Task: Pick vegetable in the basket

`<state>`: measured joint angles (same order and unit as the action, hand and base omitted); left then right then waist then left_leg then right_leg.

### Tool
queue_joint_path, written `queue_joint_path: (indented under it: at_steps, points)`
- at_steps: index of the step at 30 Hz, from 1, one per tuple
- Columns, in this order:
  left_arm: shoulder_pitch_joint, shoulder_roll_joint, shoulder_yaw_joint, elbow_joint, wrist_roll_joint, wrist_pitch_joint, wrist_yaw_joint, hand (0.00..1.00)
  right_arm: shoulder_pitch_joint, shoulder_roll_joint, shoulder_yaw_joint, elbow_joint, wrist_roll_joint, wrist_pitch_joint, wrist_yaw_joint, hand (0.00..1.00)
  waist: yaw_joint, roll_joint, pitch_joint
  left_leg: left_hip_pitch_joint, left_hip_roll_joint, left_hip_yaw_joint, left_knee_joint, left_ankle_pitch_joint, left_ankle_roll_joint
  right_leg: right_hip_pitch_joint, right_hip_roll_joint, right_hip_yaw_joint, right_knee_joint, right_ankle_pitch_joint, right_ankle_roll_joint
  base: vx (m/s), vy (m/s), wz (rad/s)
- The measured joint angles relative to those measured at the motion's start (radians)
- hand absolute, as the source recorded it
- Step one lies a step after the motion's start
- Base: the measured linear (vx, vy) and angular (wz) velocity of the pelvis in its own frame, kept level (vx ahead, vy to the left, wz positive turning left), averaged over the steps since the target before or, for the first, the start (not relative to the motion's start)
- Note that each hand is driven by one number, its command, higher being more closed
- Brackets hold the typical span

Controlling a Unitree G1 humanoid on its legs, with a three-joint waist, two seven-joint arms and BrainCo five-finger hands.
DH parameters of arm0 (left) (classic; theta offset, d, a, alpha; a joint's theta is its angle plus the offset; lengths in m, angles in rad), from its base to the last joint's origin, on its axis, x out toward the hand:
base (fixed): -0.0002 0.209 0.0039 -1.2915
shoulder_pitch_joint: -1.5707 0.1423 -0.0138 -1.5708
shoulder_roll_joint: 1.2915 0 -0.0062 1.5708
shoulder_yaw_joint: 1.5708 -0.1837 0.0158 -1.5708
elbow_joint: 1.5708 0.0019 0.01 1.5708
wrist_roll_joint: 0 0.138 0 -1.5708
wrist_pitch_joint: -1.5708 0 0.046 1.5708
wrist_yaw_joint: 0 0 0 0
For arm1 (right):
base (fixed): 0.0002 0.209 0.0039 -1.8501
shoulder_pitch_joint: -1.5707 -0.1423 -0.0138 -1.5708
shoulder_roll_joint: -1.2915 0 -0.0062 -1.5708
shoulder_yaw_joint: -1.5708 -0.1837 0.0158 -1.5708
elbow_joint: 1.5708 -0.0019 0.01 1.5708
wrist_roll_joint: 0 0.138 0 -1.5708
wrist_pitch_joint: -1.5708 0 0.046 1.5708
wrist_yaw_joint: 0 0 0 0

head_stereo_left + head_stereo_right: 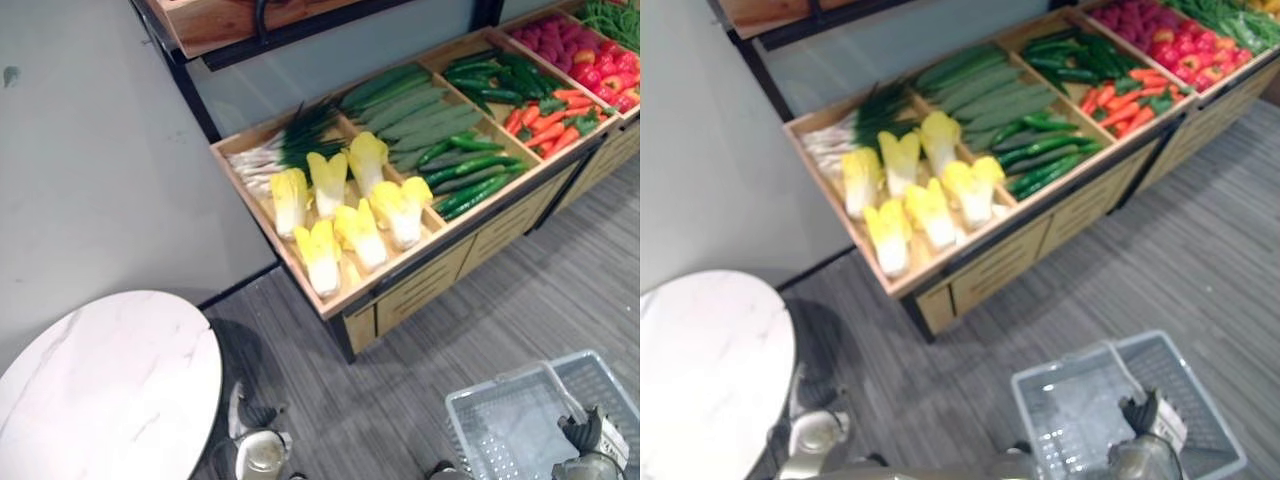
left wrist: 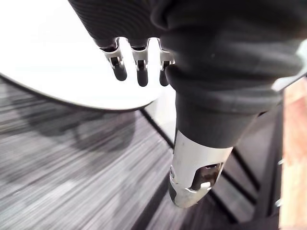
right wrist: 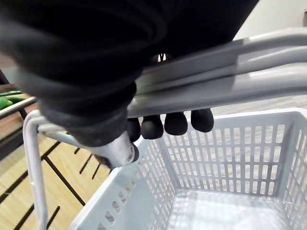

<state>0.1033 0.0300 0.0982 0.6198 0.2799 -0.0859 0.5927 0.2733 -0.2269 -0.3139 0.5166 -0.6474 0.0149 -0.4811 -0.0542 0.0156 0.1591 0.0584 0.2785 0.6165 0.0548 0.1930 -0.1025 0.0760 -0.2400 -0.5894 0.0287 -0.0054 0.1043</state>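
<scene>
The right hand [image 1: 592, 436] is clenched round the grey plastic handle [image 3: 230, 72] of a light grey slotted plastic basket [image 1: 497, 383]. Its dark fingertips [image 3: 176, 122] curl under the bars, and the basket hangs low over the grey striped floor [image 1: 560, 290].

The vegetables lie well apart from the basket, in the compartments of a slanted wooden display stand [image 1: 400, 290]. Yellow-white cabbages fill the nearest compartment, with green-topped spring onions [image 1: 290, 140] behind them. Next come long dark green cucumbers [image 1: 410, 110], slim green peppers [image 1: 470, 170] and orange carrots [image 1: 550, 120].

The left hand [image 2: 139, 67] hangs with its fingers relaxed and holding nothing, beside the edge of a round white marble tabletop [image 1: 100, 390].
</scene>
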Motion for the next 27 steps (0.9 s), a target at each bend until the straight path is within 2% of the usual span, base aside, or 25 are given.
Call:
queue_joint_path:
  at_steps: [6,8,10,11,12,15,18,22,25,27]
  points:
    - [0.001,0.049,-0.013,-0.217,0.135,-0.014,0.117,0.0,-0.006,0.01,-0.033,0.049,0.039,-0.006,-0.038,1.0,-0.001,0.003,-0.005,0.02,-0.047,-0.006,-0.054,-0.023,-0.019,-0.003,-0.021,0.018,-0.036,0.043,0.021,0.0,0.083,-0.05]
    - [0.002,0.056,-0.004,-0.31,0.165,-0.018,0.161,0.0,-0.006,0.01,-0.034,0.054,0.04,-0.008,-0.048,1.0,0.0,0.006,-0.008,0.016,-0.053,-0.028,-0.059,-0.049,-0.022,-0.013,-0.022,0.026,-0.048,0.054,0.028,-0.05,0.065,-0.1]
    - [0.004,0.046,0.001,-0.425,0.177,-0.019,0.201,0.0,-0.007,0.008,-0.034,0.057,0.052,-0.018,-0.074,1.0,0.004,0.023,-0.018,0.01,-0.047,-0.027,-0.079,-0.096,-0.035,-0.043,-0.009,0.045,-0.049,0.056,0.03,-0.09,0.089,-0.19]
    - [-0.001,0.042,0.003,-0.492,0.189,-0.019,0.222,0.0,-0.01,0.008,-0.036,0.058,0.063,-0.022,-0.086,1.0,0.004,0.036,-0.024,0.012,-0.037,-0.029,-0.099,-0.147,-0.052,-0.058,0.008,0.053,-0.051,0.062,0.038,-0.09,0.112,-0.16]
    - [-0.021,0.045,0.005,-0.534,0.207,-0.017,0.228,0.0,-0.013,0.013,-0.033,0.07,0.064,-0.022,-0.098,1.0,0.002,0.033,-0.031,0.015,-0.048,-0.029,-0.1,-0.151,-0.054,-0.055,0.0,0.061,-0.058,0.07,0.048,-0.08,0.084,-0.12]
    - [-0.049,0.039,-0.006,-0.648,0.212,-0.013,0.212,0.0,0.006,0.019,-0.032,0.091,0.069,-0.03,-0.102,1.0,0.001,0.007,-0.045,0.016,-0.072,-0.026,-0.096,-0.163,-0.046,-0.055,-0.022,0.075,-0.064,0.082,0.059,-0.05,0.049,-0.03]
    - [-0.08,0.033,-0.041,-0.697,0.213,-0.013,0.167,0.0,0.01,0.019,-0.034,0.1,0.077,-0.037,-0.114,1.0,0.0,0.007,-0.048,0.015,-0.082,-0.027,-0.097,-0.163,-0.043,-0.057,-0.03,0.077,-0.067,0.09,0.06,0.0,0.0,0.0]
    - [-0.153,-0.02,-0.12,-0.737,0.192,-0.011,0.076,0.0,0.002,0.015,-0.035,0.12,0.098,-0.042,-0.123,1.0,0.0,0.008,-0.048,0.01,-0.081,-0.031,-0.096,-0.162,-0.042,-0.059,-0.027,0.077,-0.07,0.09,0.061,0.01,-0.015,0.0]
    - [-0.223,-0.037,-0.177,-0.733,0.188,-0.003,0.054,0.0,-0.002,0.015,-0.035,0.119,0.103,-0.052,-0.127,1.0,-0.005,0.007,-0.049,-0.013,-0.08,-0.047,-0.095,-0.162,-0.042,-0.084,-0.027,0.08,-0.064,0.09,0.06,0.0,0.0,0.0]
    - [-0.257,-0.04,-0.18,-0.721,0.153,0.013,0.051,0.0,-0.01,0.016,-0.034,0.119,0.103,-0.052,-0.129,1.0,-0.023,0.007,-0.048,-0.021,-0.08,-0.049,-0.093,-0.162,-0.042,-0.09,-0.027,0.082,-0.063,0.09,0.06,0.0,0.0,0.0]
